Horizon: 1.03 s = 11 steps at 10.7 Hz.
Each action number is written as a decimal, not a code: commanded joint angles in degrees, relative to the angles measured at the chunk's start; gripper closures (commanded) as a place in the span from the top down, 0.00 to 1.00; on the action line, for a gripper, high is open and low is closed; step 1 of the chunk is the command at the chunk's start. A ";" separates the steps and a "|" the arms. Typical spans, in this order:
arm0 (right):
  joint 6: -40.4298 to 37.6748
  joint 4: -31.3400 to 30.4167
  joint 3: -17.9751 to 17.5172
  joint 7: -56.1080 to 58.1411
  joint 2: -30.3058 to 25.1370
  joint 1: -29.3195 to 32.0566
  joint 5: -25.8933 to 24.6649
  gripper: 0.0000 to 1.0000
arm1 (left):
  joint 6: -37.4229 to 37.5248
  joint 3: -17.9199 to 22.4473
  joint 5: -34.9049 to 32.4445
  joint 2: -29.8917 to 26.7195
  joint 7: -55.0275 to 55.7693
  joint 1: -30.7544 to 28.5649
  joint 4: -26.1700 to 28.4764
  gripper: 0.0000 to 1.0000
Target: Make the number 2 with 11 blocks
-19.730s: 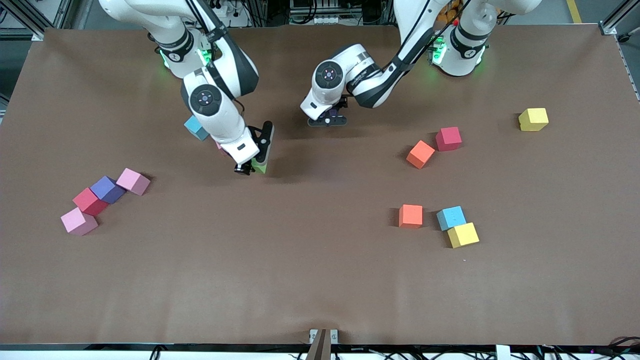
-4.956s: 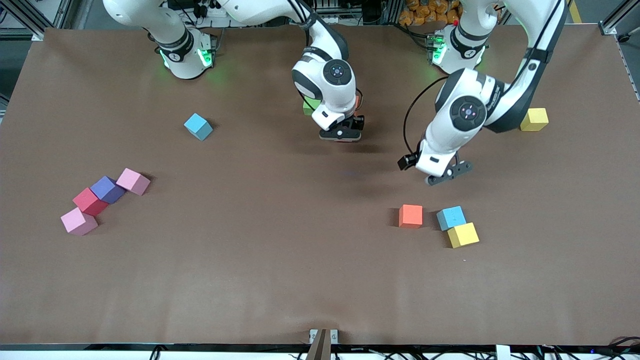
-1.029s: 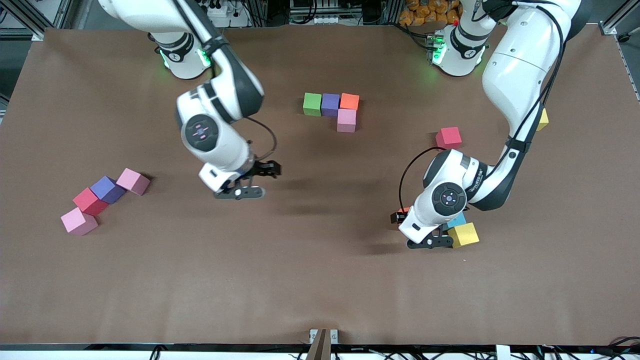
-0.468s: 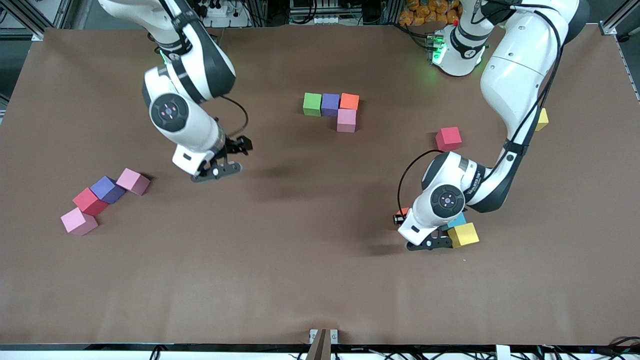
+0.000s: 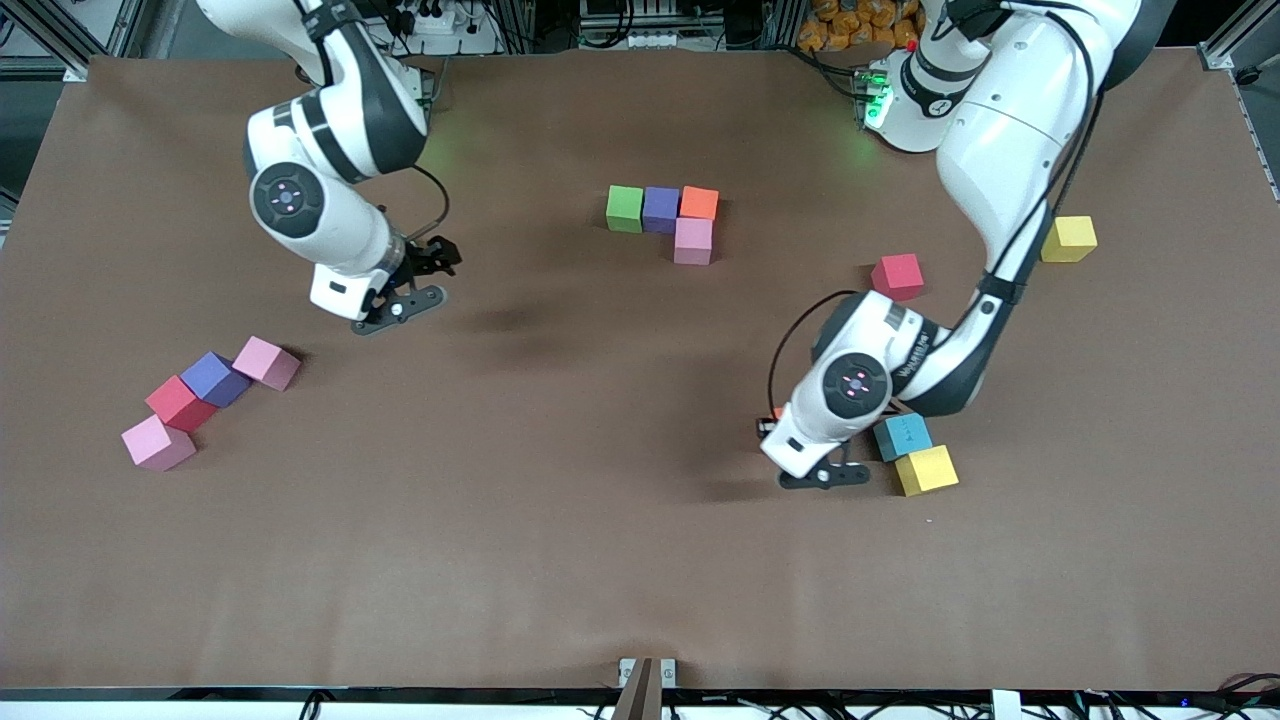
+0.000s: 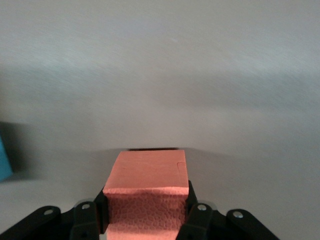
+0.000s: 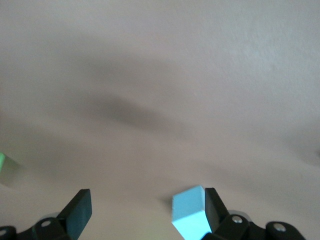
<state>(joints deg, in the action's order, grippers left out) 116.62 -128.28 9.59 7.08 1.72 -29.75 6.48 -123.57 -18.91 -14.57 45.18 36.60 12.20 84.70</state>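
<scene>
Since half a second ago I see my left gripper has clamped its fingers on the orange block and shifted toward the right arm's end of the counter, uncovering the light blue block beside the yellow block. My right gripper, fingers spread wide, has drawn back toward its base, a second light blue block just inside one finger. The orange cube has no long axis; it sits square between the fingers, one flat face up.
</scene>
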 commanded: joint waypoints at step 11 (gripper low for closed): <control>20.75 -26.23 9.83 27.01 -4.17 1.54 -1.03 1.00 | -6.06 -14.13 -0.90 -12.48 27.89 1.34 22.43 0.10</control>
<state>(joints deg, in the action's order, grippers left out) 136.81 -151.81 19.27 32.35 1.14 -28.05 5.85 -127.67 -31.88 -14.57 35.41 61.11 13.96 103.49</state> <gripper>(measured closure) 0.000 0.436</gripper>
